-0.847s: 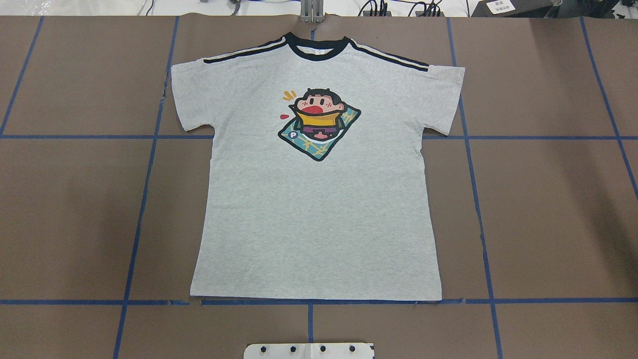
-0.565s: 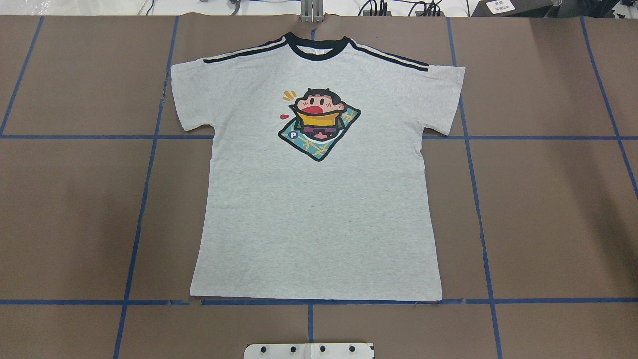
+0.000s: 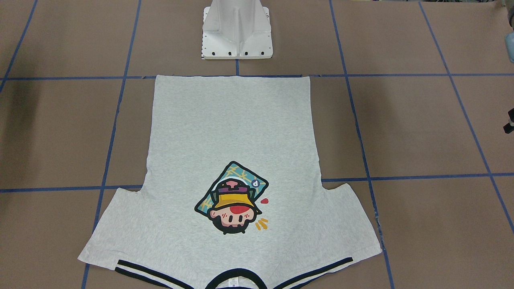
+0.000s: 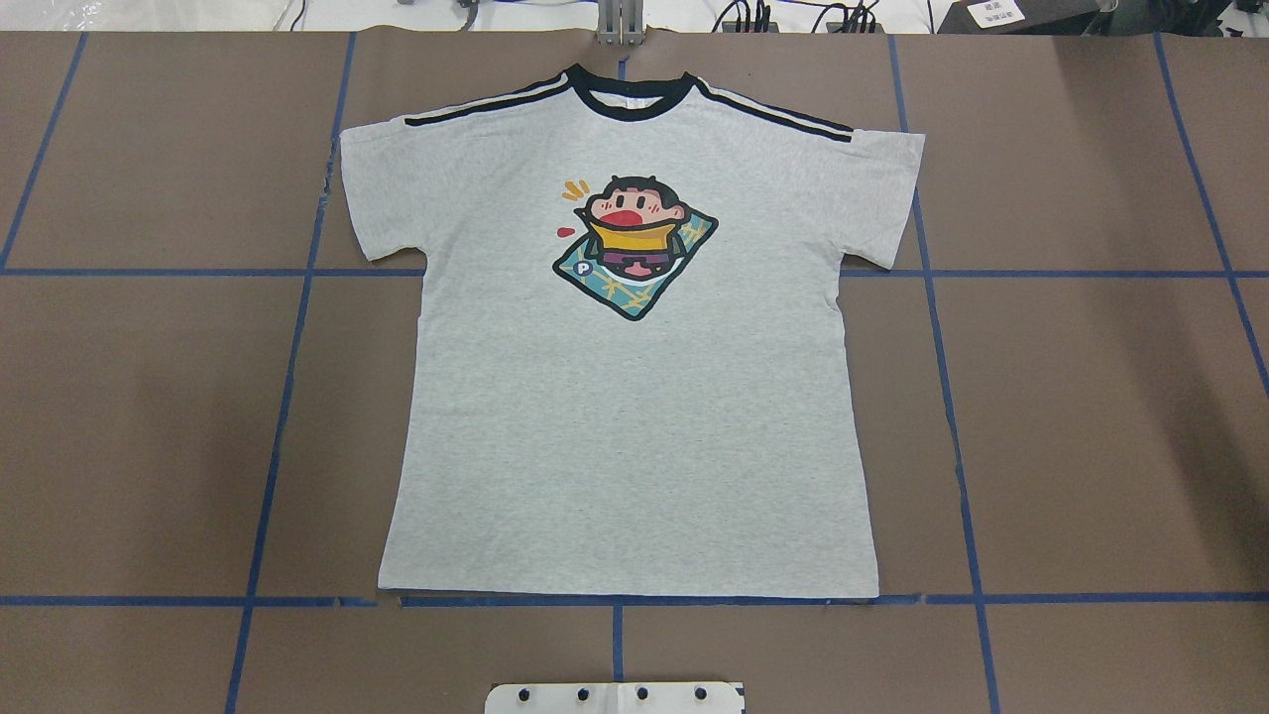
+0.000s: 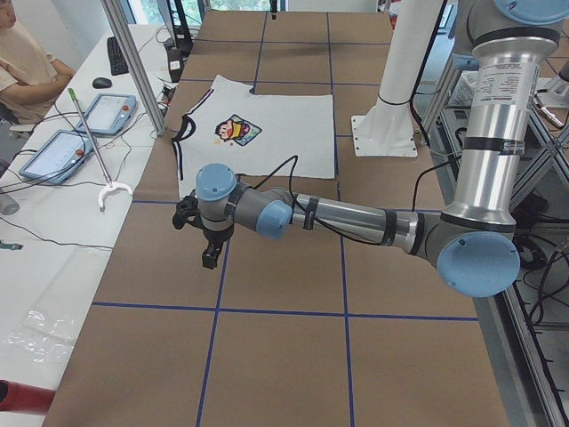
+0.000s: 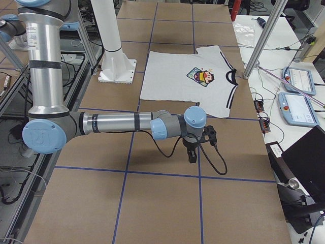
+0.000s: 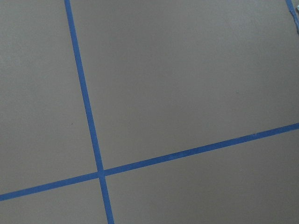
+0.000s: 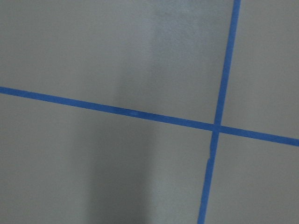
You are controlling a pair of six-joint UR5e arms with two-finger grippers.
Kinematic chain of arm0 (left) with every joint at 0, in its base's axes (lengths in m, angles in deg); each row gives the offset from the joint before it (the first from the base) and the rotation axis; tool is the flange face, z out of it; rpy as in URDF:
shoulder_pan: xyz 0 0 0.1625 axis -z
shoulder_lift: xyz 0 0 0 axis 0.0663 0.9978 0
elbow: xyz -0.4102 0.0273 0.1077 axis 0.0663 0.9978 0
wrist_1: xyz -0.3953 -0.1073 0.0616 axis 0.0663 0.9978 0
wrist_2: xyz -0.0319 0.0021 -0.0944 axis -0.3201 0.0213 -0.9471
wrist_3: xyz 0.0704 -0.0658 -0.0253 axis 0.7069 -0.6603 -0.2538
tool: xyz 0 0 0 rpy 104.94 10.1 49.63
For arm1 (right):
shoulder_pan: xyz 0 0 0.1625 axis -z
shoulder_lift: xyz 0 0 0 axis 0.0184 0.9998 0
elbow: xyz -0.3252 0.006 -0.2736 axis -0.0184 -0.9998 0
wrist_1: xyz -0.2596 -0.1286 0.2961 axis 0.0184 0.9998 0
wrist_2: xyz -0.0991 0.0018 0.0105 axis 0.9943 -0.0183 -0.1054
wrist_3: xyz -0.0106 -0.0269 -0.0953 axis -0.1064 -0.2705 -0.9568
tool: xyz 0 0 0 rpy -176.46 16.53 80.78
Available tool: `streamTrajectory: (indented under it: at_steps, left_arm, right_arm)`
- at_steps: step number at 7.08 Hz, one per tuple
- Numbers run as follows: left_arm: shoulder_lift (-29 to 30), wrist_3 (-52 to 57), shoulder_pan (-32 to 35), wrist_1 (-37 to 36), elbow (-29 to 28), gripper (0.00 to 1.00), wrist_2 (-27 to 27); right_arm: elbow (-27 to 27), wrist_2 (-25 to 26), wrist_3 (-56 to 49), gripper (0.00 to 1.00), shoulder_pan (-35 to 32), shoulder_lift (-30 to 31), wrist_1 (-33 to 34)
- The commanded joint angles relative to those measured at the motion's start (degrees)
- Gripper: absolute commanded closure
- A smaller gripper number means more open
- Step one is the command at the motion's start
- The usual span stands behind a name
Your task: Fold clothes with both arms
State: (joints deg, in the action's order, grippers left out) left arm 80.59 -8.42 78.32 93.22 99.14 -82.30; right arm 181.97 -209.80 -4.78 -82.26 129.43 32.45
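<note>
The clothes are one light grey T-shirt (image 4: 634, 426), spread flat and face up on the brown table, with its black collar at the far edge and its hem near the robot base. Its cartoon print (image 3: 233, 198) shows in the chest area. In the exterior left view my left gripper (image 5: 211, 258) hangs over bare table beside the shirt's sleeve side, and I cannot tell whether it is open or shut. In the exterior right view my right gripper (image 6: 192, 156) hangs over bare table off the other sleeve, state also unclear. Both wrist views show only table and blue tape.
Blue tape lines (image 4: 615, 600) grid the brown table. The white pedestal base (image 3: 237, 34) stands just behind the shirt's hem. A person (image 5: 27, 62) sits at a side table with tablets (image 5: 107, 111). Metal posts (image 6: 264, 40) and control pendants (image 6: 297, 81) line the far side.
</note>
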Motion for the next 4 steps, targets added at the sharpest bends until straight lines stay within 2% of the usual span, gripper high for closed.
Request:
streamTrajectory:
  at_steps: [1,2,4]
  left_arm:
    - [-0.2,0.0,0.0,0.0,-0.2,0.00,-3.3]
    - [-1.6,0.0,0.0,0.2,0.2,0.00,-5.1]
    - [-1.6,0.0,0.0,0.3,0.5,0.00,-5.2]
  right_arm:
    - [-2.1,0.2,6.4,0.00,6.2,-3.8,-6.9]
    - [-6.3,2.4,12.9,0.00,10.6,-9.5,-10.9]
    - [-16.4,9.4,30.5,0.00,17.6,-21.9,-17.2]
